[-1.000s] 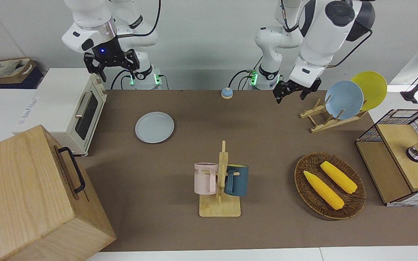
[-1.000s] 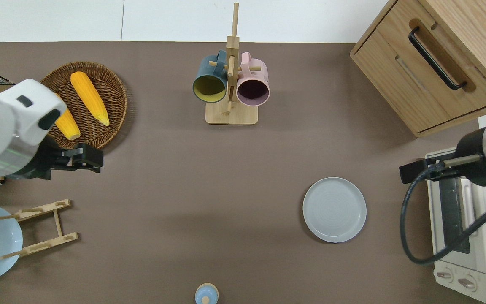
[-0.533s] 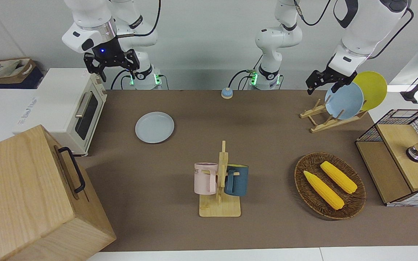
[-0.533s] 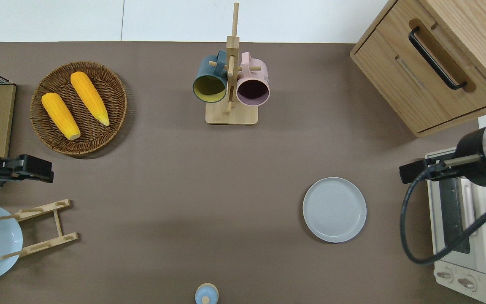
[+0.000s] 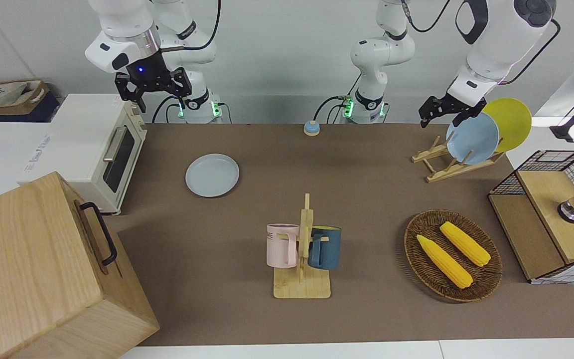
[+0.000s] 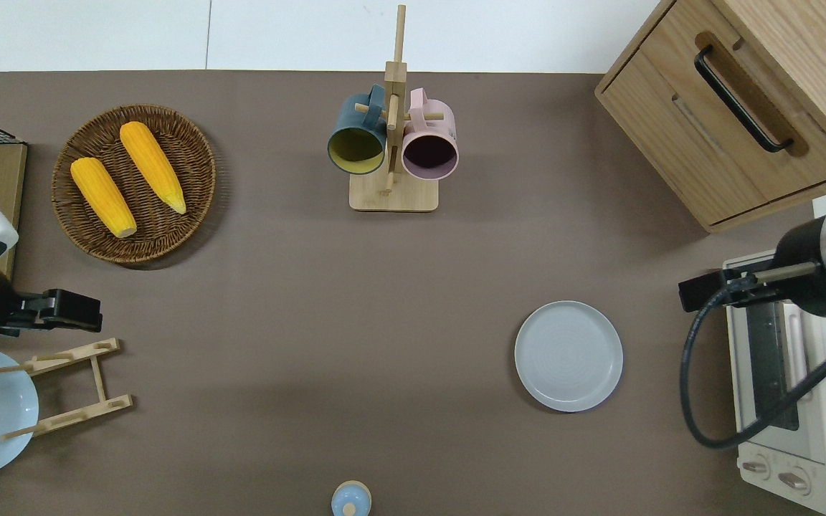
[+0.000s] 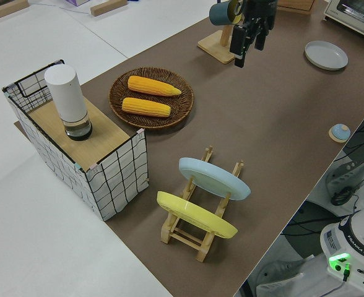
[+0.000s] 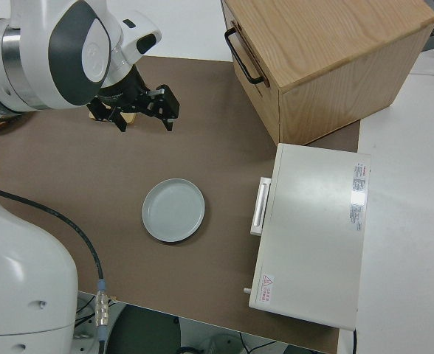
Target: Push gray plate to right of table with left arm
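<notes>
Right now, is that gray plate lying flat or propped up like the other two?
Flat. The gray plate lies rim-up on the table, apart from the rack that props the other plates on edge.

A plain pale wall [image 5: 287, 55] is running along the robots' side of the room. White surfaces [image 6: 298, 32] are flanking the brown worktop [image 6: 298, 301]. What looks like a cloth bag [image 5: 5, 94] is sitting low at the right arm's end, in soft, even light.
</notes>
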{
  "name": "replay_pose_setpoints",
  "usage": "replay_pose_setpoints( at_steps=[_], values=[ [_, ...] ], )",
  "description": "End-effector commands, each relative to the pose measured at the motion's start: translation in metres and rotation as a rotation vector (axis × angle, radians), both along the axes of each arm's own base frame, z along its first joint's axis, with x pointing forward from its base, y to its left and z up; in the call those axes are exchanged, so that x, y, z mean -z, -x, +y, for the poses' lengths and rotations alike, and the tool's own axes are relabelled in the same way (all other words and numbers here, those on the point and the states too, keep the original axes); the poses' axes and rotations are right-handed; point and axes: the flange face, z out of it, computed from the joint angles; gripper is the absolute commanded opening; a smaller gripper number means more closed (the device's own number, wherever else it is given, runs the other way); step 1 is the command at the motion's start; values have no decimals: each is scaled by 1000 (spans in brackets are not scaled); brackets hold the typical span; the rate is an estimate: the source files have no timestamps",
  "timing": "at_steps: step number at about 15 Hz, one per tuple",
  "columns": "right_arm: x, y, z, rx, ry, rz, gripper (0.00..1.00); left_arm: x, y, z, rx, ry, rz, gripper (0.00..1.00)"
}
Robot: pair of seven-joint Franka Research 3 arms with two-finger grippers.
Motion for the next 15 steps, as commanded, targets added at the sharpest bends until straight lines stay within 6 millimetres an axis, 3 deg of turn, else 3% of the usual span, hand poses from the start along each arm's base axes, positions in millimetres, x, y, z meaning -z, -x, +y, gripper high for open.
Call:
replay_pose_setpoints(
  at_steps=[1,15],
  values=[
    [-4,2,-3,8,-3,5,983,14,18,-2,11,1,-45,1000],
    [-4,2,-3,8,-3,5,983,20,21,4,29,9,-13,1000]
  ],
)
